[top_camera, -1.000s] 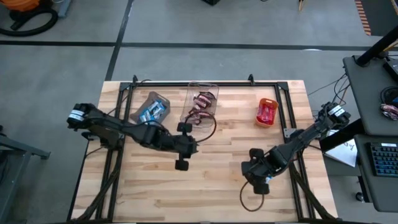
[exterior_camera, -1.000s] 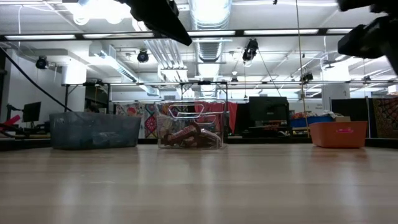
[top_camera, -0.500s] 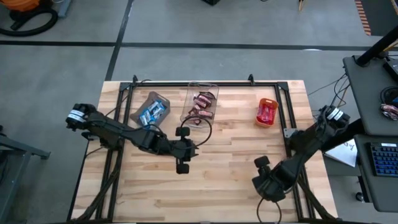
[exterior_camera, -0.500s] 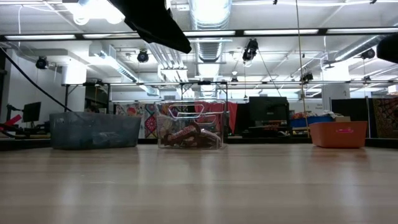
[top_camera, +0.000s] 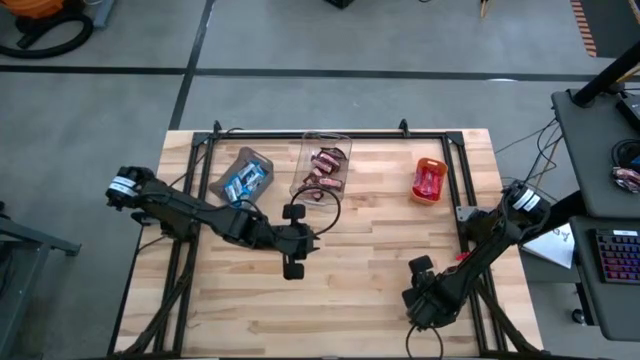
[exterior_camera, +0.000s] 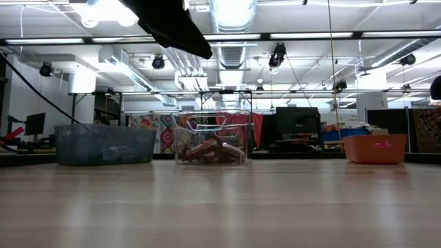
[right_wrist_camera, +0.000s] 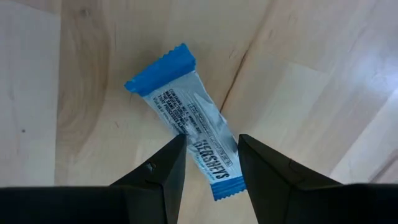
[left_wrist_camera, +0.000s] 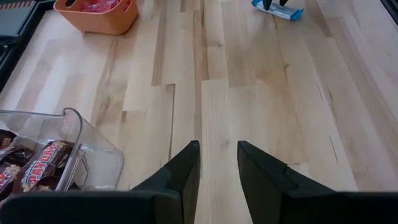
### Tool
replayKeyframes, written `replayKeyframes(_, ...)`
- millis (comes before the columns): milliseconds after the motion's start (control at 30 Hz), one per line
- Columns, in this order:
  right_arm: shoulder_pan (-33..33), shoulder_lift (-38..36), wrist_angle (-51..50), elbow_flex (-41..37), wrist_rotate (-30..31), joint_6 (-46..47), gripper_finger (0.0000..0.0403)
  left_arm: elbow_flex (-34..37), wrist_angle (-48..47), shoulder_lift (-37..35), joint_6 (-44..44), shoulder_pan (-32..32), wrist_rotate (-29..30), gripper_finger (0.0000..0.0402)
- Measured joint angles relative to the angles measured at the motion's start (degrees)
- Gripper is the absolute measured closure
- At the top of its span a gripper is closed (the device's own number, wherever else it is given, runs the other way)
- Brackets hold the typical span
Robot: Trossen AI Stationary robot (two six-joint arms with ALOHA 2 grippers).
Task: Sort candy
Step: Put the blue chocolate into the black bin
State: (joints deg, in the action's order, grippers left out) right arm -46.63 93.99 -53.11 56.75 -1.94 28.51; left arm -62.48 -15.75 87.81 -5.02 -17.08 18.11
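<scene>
Right gripper parted, straddling the blue-and-white wrapped candy bar lying flat on the wooden table directly beneath, not grasped. Left gripper parted, empty, mid-table.

Grey bin contents blue-and-white wrapped.

Candy bar btw right gripper fingers: blue ends, white/silver middle w/ dark print. Fingers dark/black. Table: pale wood, striped planks, black frame. Ahead of left gripper, black: orange bin w/ red candy; beside it, clear bin w/ brown-wrapped bars, red/white lettering. Grey bin holds blue-and-white wrappers.
</scene>
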Motion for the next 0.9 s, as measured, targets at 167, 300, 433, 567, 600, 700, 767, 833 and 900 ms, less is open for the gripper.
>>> replayKeyframes(167,0.0,0.1,0.3,0.0,0.0,-0.5,0.0264,0.0,0.4,0.0,0.0,0.0,0.0,0.031)
replayKeyframes(300,0.0,0.1,1.7,-0.1,0.0,-1.1,0.028,0.1,0.8,0.0,0.0,0.0,0.0,0.031)
replayKeyframes(433,0.0,0.0,2.1,-0.1,-0.2,-2.2,0.0315,0.7,1.2,0.0,0.0,0.0,0.0,0.031)
replayKeyframes(567,0.2,-0.2,2.8,-0.2,0.0,-2.1,0.0362,1.3,1.7,0.0,0.0,0.0,0.0,0.031)
replayKeyframes(600,0.5,-0.2,2.9,-0.2,0.0,-1.3,0.0374,1.4,1.7,0.1,0.0,0.0,0.0,0.031)
replayKeyframes(700,1.6,-0.2,3.3,-0.1,0.0,1.0,0.039,1.4,2.1,0.1,0.0,0.0,0.0,0.031)
replayKeyframes(767,2.4,-0.2,4.4,0.2,0.0,2.1,0.0393,1.5,2.5,0.1,0.0,0.0,0.0,0.031)
replayKeyframes(833,2.9,-0.3,5.8,0.5,0.3,2.4,0.0394,1.5,3.1,0.1,0.0,0.0,0.0,0.031)
replayKeyframes(900,3.2,-0.6,6.6,1.1,2.0,2.4,0.0394,1.6,3.2,0.1,0.1,0.0,0.0,0.031)
